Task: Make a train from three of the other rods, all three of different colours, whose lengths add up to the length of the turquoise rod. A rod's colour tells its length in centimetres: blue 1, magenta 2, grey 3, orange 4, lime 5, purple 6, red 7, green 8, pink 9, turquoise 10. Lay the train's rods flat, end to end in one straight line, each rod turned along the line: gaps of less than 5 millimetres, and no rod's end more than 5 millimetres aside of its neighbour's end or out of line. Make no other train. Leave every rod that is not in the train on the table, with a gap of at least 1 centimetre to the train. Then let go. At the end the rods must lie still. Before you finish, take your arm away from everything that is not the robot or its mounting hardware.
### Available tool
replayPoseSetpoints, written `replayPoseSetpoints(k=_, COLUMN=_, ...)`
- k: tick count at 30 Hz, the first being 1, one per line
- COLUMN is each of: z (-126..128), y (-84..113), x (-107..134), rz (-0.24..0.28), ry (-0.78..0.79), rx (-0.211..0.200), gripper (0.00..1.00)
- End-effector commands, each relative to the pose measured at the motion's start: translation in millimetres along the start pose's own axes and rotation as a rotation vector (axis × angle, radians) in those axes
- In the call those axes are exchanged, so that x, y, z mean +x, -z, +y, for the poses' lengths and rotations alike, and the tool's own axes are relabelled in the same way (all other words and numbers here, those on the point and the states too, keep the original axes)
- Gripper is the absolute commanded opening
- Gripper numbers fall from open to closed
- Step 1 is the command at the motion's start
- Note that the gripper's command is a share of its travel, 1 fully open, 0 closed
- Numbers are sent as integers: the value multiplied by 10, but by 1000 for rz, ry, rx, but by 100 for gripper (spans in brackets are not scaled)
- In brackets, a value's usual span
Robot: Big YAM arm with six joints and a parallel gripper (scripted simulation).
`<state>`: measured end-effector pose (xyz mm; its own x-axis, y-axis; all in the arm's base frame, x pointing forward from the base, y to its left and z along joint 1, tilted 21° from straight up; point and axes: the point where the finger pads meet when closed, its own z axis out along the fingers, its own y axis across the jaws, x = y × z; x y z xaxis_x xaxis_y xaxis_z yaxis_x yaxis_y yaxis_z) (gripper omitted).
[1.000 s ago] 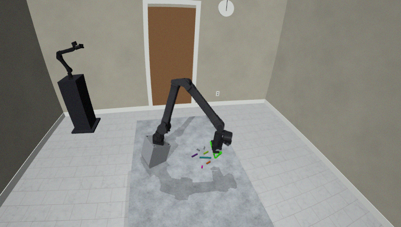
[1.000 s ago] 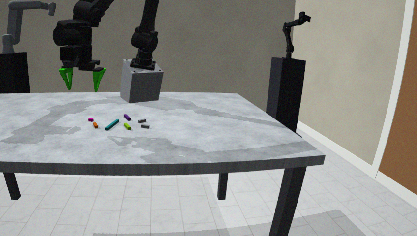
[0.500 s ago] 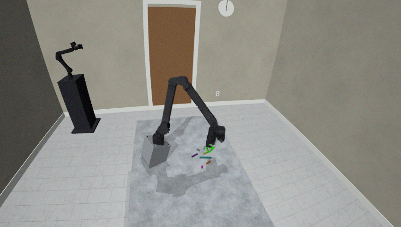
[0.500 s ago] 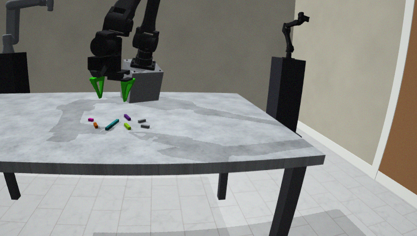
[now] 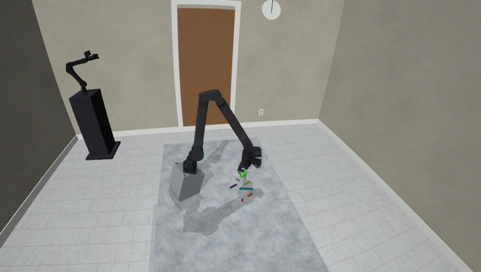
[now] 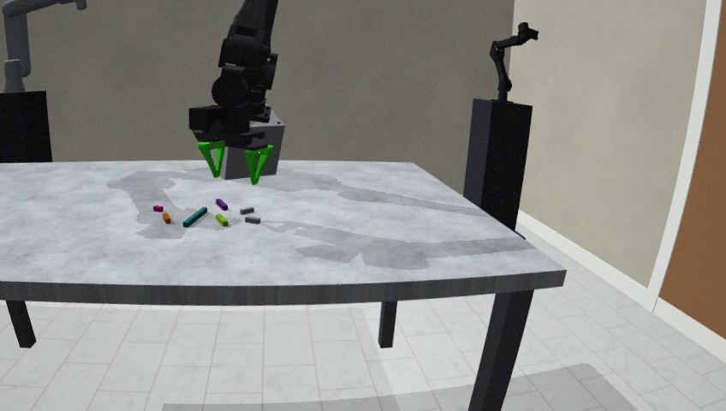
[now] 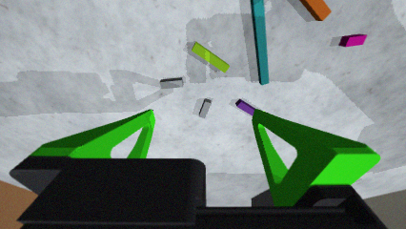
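Note:
My gripper [image 5: 242, 173] [image 6: 235, 179] [image 7: 203, 114] is open and empty, high above the rods. The turquoise rod [image 5: 246, 188] [image 6: 194, 217] [image 7: 260, 48] lies among the others. A lime rod [image 5: 247, 182] [image 6: 221, 219] [image 7: 210, 57] and a purple rod [image 5: 233, 186] [image 6: 221, 204] [image 7: 246, 107] lie on one side, the purple partly behind a finger in the wrist view. Beyond them lie one grey rod [image 6: 246, 210] [image 7: 205, 108] and another grey rod [image 6: 252, 219] [image 7: 172, 83]. On the other side lie an orange rod [image 5: 249, 194] [image 6: 166, 217] [image 7: 315, 9] and a magenta rod [image 5: 242, 199] [image 6: 158, 208] [image 7: 354, 40]. All lie apart.
The rods lie on the marbled table [image 5: 236, 242] [image 6: 127, 259]. The arm's grey base block [image 5: 187, 185] [image 6: 277, 137] stands on it, on the purple rod's side. Other arms on black pedestals [image 5: 92, 124] [image 6: 499, 157] stand away from the table.

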<state>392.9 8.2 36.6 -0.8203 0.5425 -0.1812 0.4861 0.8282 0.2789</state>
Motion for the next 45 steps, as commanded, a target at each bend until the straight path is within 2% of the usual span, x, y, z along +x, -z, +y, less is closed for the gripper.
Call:
replayPoseSetpoints(k=1, z=29, y=77, x=-95, rz=-44, ry=-135, rx=-21, gripper=100)
replayPoseSetpoints(k=2, z=94, y=122, x=-275, rz=-67, ry=-141, rx=-32, gripper=100)
replayPoseSetpoints(k=3, z=92, y=119, x=-274, rz=-66, ry=-141, rx=-32, gripper=100)
replayPoseSetpoints(k=4, z=91, y=74, x=-26, rz=-46, ry=-151, rx=-29, gripper=100)
replayPoseSetpoints(k=5, z=154, y=55, x=54, rz=-43, ry=-160, rx=-35, gripper=100)
replayPoseSetpoints(k=13, z=240, y=14, x=225, rz=-39, ry=-215, rx=-50, gripper=100)
replayPoseSetpoints(k=16, z=241, y=57, x=120, rz=-54, ry=-233, rx=-56, gripper=100)
replayPoseSetpoints(k=19, z=223, y=26, x=149, rz=-42, ry=-234, rx=-47, gripper=100)
replayPoseSetpoints(k=45, z=222, y=24, x=150, rz=-41, ry=-233, rx=-46, gripper=100)
